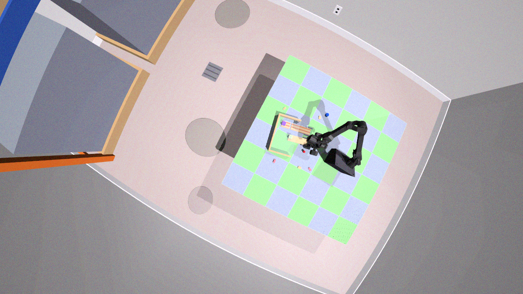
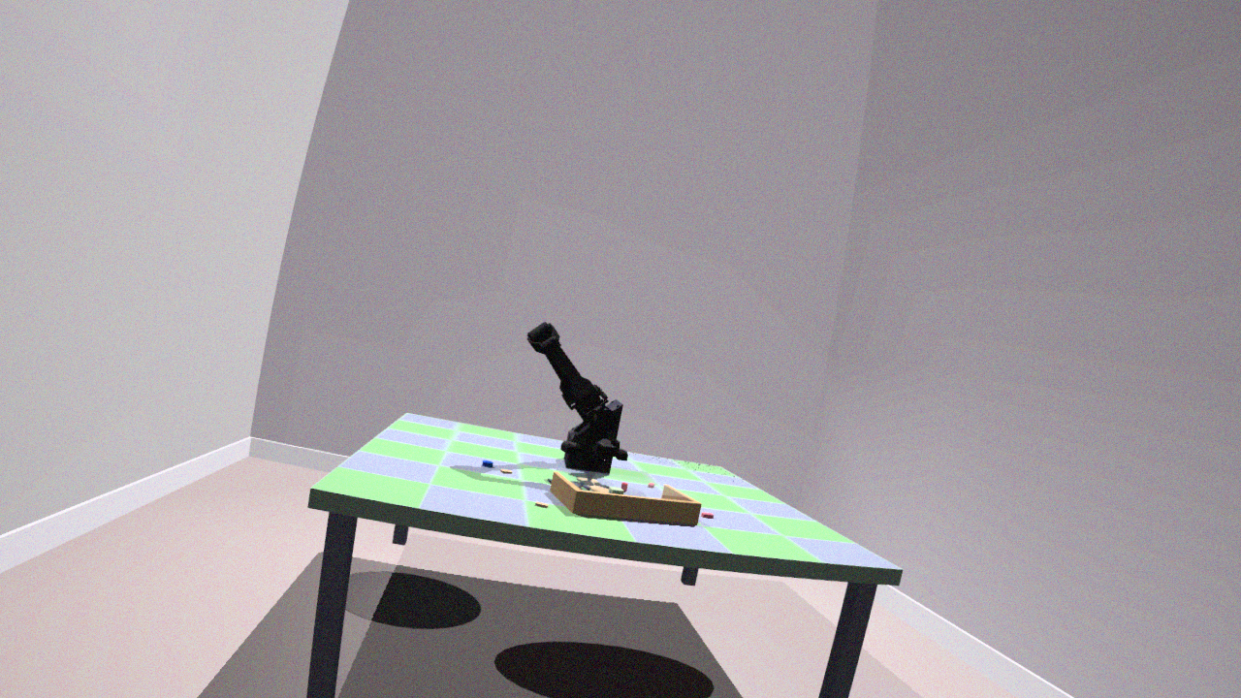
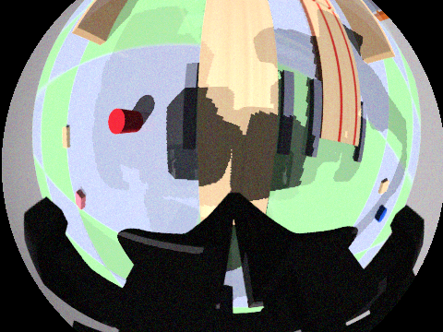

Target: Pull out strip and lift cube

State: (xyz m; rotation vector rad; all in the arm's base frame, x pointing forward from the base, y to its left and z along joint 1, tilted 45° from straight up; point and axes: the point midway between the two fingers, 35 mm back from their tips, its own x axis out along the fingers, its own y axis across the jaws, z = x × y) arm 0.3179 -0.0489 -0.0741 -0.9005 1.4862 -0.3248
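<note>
The plain cream strip runs in one visible piece from the wooden frame to below my gripper. A small pale cube stands near its far end; its label is too small to read. The gripper is shut, with its fingertips over the near part of the strip; whether they touch it I cannot tell. The red-lined strip lies beside it and shows a break near its far end. A purple cube sits on its far piece.
The wooden frame has low walls. Dark guides flank the strips. A red cylinder lies left of the cream strip in the wrist view. A blue piece and small cream and pink pieces lie around.
</note>
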